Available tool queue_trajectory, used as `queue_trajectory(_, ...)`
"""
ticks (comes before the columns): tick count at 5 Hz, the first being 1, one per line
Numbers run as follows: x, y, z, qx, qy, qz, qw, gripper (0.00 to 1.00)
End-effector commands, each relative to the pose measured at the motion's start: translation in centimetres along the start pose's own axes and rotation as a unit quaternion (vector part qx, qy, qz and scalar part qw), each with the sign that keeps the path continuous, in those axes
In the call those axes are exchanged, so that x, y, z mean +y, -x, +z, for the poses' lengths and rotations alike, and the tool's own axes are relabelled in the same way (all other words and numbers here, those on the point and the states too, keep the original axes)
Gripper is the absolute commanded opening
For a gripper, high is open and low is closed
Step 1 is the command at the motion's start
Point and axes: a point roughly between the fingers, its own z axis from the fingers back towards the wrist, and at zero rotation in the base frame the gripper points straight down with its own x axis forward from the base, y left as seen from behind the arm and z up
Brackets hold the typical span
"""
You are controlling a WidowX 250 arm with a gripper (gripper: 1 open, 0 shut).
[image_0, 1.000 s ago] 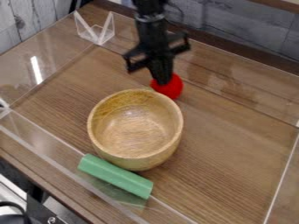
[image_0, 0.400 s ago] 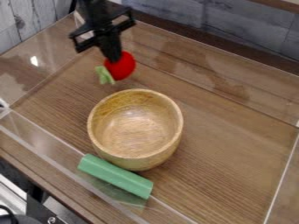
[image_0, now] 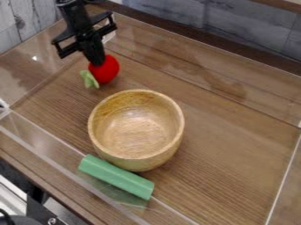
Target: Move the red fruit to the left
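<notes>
Just below the tool (image_0: 93, 56), tight in its pinch, the red fruit (image_0: 105, 70).

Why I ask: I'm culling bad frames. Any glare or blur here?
Camera view: soft overall; glare streaks on the clear wall and sheen on the tabletop; the claw is dark, its tips hard to read; the red fruit and bowl are distinct.

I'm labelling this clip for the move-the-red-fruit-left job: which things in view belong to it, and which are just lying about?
Part of the job:
- red fruit
- tool, closed on the fruit

Just lying about:
- wooden bowl
- green block
</notes>
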Motion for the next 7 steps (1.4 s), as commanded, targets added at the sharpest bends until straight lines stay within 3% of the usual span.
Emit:
queue_trajectory(1, -0.1, -1.0, 1.6, -0.035, 0.018, 0.022, 0.999, 1.0)
queue_trajectory(3, 0.3, -0.8, 1.3, -0.055, 0.027, 0.083, 0.9946, 1.0)
queue_trajectory(5, -0.1, -0.7, 1.3, -0.077, 0.043, 0.15, 0.9847, 1.0)
queue_trajectory(7, -1.3, -2.2, 2.9, -0.078, 0.044, 0.108, 0.9901, 1.0)
